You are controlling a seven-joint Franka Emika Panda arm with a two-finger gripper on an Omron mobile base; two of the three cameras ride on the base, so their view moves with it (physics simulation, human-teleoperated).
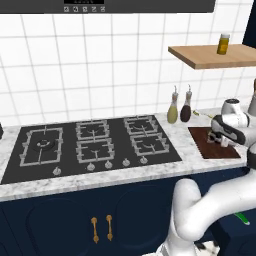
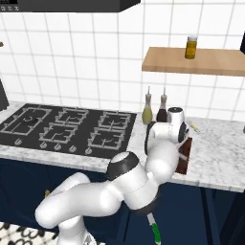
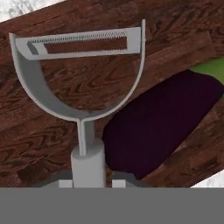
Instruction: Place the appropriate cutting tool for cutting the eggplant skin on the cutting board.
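Closest to my camera, a grey Y-shaped peeler point(image 3: 81, 83) is standing up from between my fingertips, its round handle sitting at the bottom of the hand view and its slotted blade bar crossing the top. My hand point(image 1: 220, 138) is closing narrowly on that handle; the fingers themselves are mostly hidden under it, so I am judging the grip from how the handle rises straight out of them. Behind the peeler, the dark reddish-brown cutting board point(image 3: 52, 131) is spreading across the view, and the eggplant point(image 3: 162, 122) is lying on it just beside the handle, its green stem end pointing toward the upper right. In the left base view I am hovering low over the cutting board point(image 1: 207, 148), which is lying on the marble counter point(image 1: 100, 177) to the right of the stove point(image 1: 90, 145), in front of two bottles point(image 1: 178, 106). The tool is looking nearly delivered, so the risks are in the letting go: if I am opening while the peeler is above the wood instead of on it, it could drop, bounce, and slide off toward the counter edge; and with the eggplant so near, the falling handle could knock it rolling across the board.
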